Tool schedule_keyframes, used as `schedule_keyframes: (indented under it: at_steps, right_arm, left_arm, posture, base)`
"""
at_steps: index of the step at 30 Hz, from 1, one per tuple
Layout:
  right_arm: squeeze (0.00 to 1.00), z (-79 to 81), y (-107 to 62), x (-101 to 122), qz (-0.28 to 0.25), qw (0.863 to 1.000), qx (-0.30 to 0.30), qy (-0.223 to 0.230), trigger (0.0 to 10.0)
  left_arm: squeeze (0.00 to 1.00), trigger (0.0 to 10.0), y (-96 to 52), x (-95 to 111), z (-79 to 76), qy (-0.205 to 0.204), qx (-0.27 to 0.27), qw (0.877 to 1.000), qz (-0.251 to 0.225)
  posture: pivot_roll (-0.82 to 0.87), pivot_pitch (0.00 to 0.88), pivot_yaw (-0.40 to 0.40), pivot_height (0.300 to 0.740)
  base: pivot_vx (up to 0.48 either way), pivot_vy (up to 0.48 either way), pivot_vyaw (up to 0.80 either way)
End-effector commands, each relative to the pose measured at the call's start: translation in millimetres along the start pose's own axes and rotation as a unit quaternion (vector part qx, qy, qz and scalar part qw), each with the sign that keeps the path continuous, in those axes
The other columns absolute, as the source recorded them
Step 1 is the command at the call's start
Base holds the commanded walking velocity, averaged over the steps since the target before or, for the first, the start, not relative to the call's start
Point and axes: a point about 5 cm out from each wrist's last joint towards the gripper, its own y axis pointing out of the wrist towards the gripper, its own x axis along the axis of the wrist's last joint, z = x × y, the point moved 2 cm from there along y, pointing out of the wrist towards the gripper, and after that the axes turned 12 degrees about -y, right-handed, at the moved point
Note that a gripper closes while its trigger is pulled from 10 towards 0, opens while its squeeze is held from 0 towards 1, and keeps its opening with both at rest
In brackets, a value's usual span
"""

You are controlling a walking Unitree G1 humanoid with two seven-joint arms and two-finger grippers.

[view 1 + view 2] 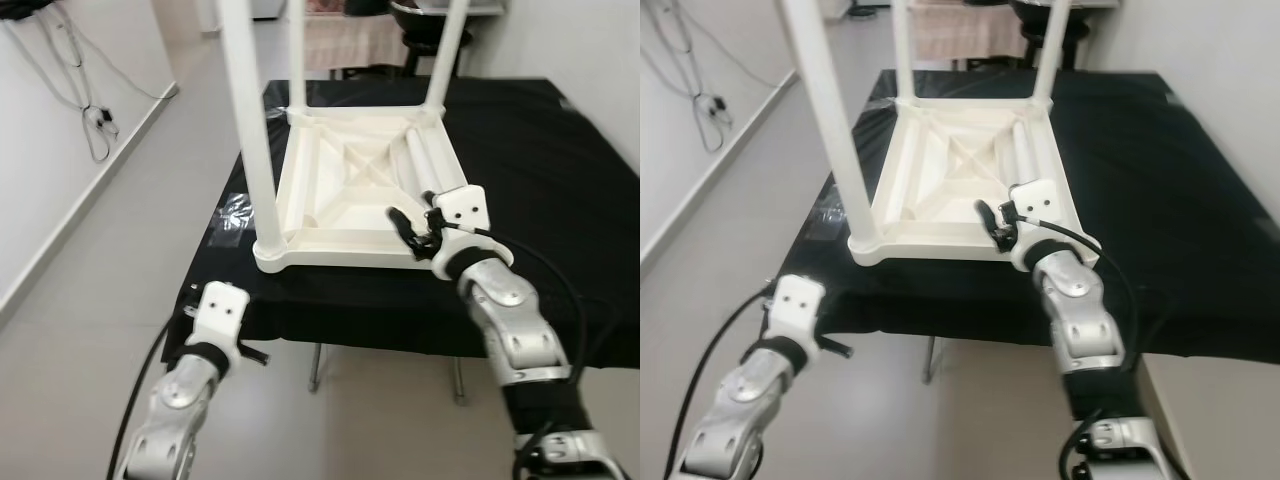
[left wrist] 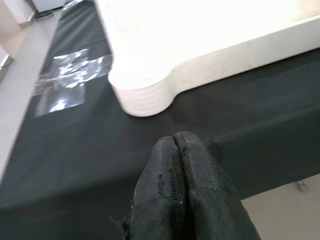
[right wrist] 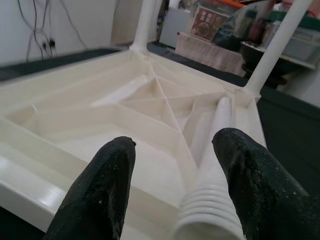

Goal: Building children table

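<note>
Right gripper (image 3: 172, 185), fingers apart at centre frame over the loose leg (image 1: 425, 165) lying in the upturned white table (image 1: 330, 215): grab off-centre and you roll it away.

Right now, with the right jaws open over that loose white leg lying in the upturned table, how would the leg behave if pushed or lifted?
The loose leg is a round tube, so a sideways push would probably roll it, though the ribs of the upturned table should stop it. It looks like rigid plastic, likely stiff and light. Its smooth surface may slip in the right gripper; the ridged end offers better grip.
</note>
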Motion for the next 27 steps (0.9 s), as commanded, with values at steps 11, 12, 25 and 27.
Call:
schedule_keyframes:
  at_steps: [11, 12, 25, 27]
  right_arm:
    - [0.00, -0.3, -2.9, 19.0, -0.075, 0.988, 0.118, -0.063, 10.0]
    - [0.00, 0.1, -5.7, 19.8, -0.082, 0.984, 0.139, -0.071, 10.0]
    - [0.00, -37.8, -15.5, -16.3, 0.014, 0.966, 0.163, -0.201, 10.0]
    - [0.00, -39.7, -18.9, -20.4, 0.023, 0.961, 0.175, -0.212, 10.0]
  left_arm:
    - [0.00, 10.0, -4.5, -9.9, -3.9, 0.006, -0.025, 0.999, 0.019]
    - [0.00, 10.0, -4.6, -10.8, -4.3, 0.003, -0.027, 0.999, 0.021]
    - [0.00, 10.0, -7.0, -12.8, -7.0, 0.013, -0.046, 0.999, 0.024]
    - [0.00, 10.0, -6.9, -13.3, -7.5, 0.014, -0.049, 0.998, 0.026]
  posture:
    - [0.03, 0.094, 0.002, 0.740]
    - [0.04, 0.095, 0.001, 0.740]
    - [0.03, 0.103, 0.004, 0.740]
    - [0.03, 0.103, 0.004, 0.740]
  base:
    - [0.000, 0.000, 0.00]
    - [0.000, 0.000, 0.00]
    - [0.000, 0.000, 0.00]
    - [0.000, 0.000, 0.00]
